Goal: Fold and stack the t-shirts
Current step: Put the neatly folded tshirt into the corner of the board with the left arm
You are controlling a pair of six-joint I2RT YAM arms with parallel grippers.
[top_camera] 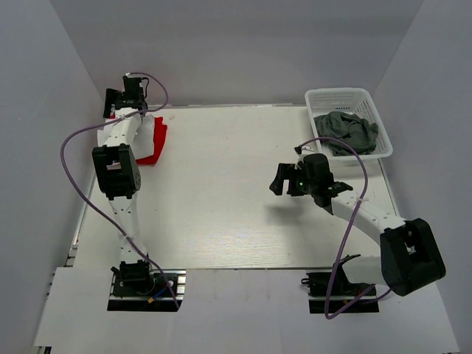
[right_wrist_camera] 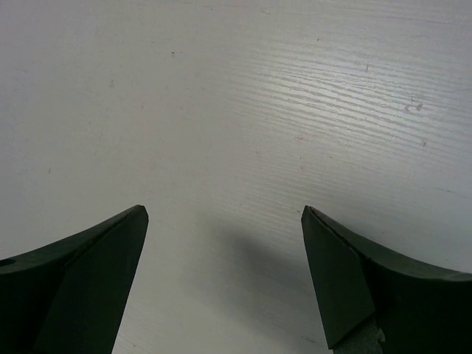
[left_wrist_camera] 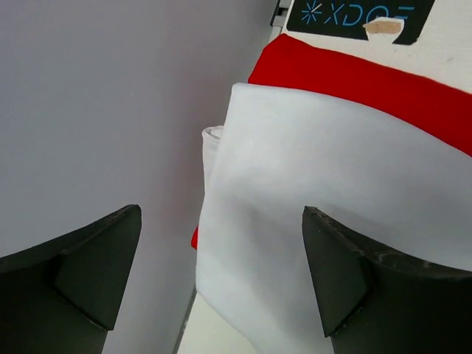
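Pale wood-grain counter (top_camera: 221, 199) fills the space between grey walls, and most of it is bare in front of you. Nearest, your right arm (top_camera: 369, 214) reaches in from its base, and its jaws hover over the bare counter right of centre, spread wide with nothing between them; the right wrist view shows only wood grain below.

Beyond them, and to their right, the dark grey t-shirt (top_camera: 346, 133) lies crumpled inside the white basket (top_camera: 335, 94) at the far right corner. It is not folded, and the heap runs roughly across the basket, from left to right. The right jaws are much the nearer pair to it, so I judge that shirt is theirs to fetch: reach away and to the right, then down over the basket's rim.

At the far left corner, your left arm (top_camera: 116, 169) is stretched out. Its jaws stand wide apart and grip nothing, directly above the folded white t-shirt (left_wrist_camera: 332, 192). That shirt rests on the red t-shirt (top_camera: 157, 144), hard by the left wall.
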